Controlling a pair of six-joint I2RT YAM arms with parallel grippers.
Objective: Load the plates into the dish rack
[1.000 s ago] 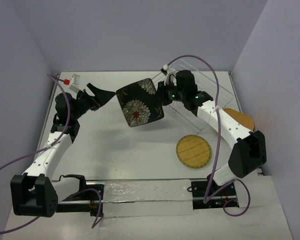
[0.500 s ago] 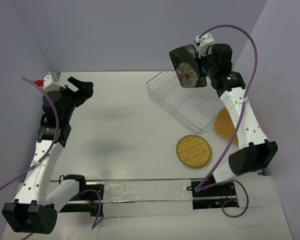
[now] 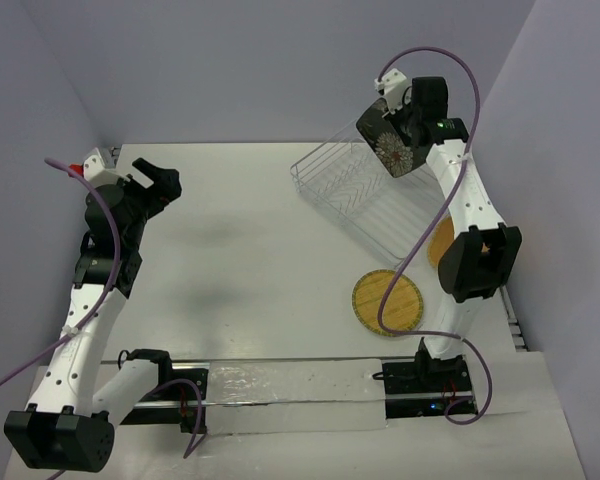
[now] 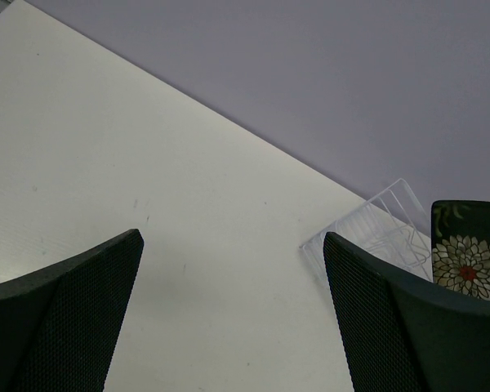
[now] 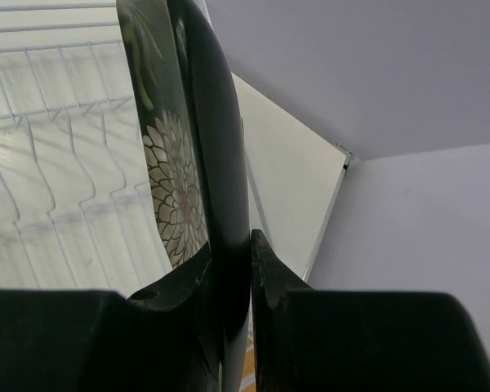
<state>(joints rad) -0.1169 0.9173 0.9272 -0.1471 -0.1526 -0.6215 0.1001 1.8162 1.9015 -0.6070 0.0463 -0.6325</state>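
The right gripper [image 5: 230,251] clamps the square black flowered plate [image 3: 392,150] on edge. Keep it upright and lower it straight into the dish rack [image 3: 360,195] beneath.

I'm driving from afar in a robotics lab test cell: a bare white table [image 3: 240,250] boxed in by plain lavender walls [image 3: 280,60], arms [image 3: 80,325] bolted to a rail [image 3: 280,385] at its near edge, purple cables [image 3: 421,245] looping loose.
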